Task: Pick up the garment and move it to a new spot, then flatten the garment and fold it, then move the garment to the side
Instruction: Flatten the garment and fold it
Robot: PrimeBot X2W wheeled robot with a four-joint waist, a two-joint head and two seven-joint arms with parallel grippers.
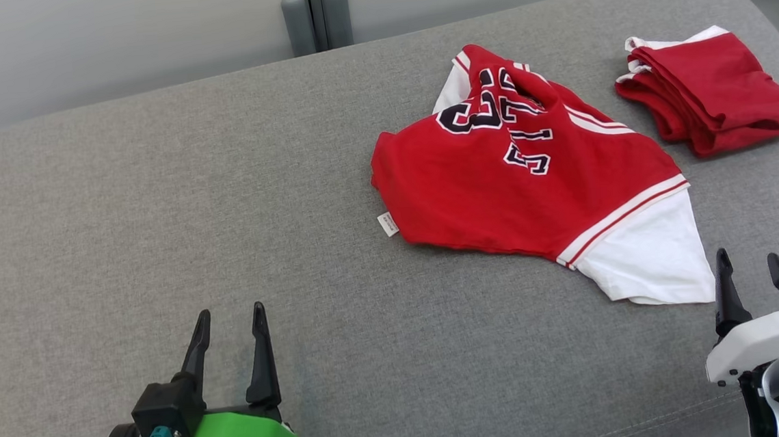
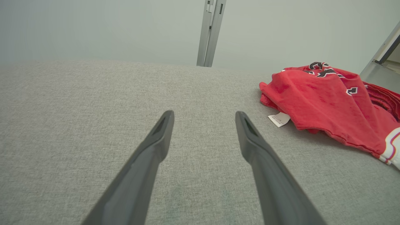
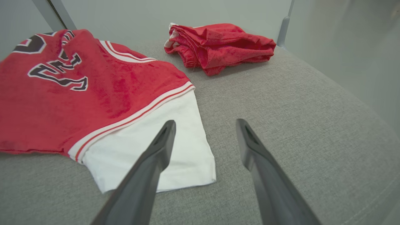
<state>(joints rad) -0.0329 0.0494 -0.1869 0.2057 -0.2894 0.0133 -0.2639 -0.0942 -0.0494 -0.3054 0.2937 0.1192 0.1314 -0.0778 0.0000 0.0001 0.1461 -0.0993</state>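
We see the red and white garment lying rumpled on the right half of the grey sofa cushion. Our right tool stands just beside its white sleeve, the fingers spread apart and holding nothing. Our left tool is well apart from the garment, also spread wide and empty. A folded red cloth lies near the garment, at the cushion's right edge.

A wide grey fabric cushion spreads out, a folded red-and-white cloth bundle lying near its far right edge. Behind, a grey post stands against a pale wall.
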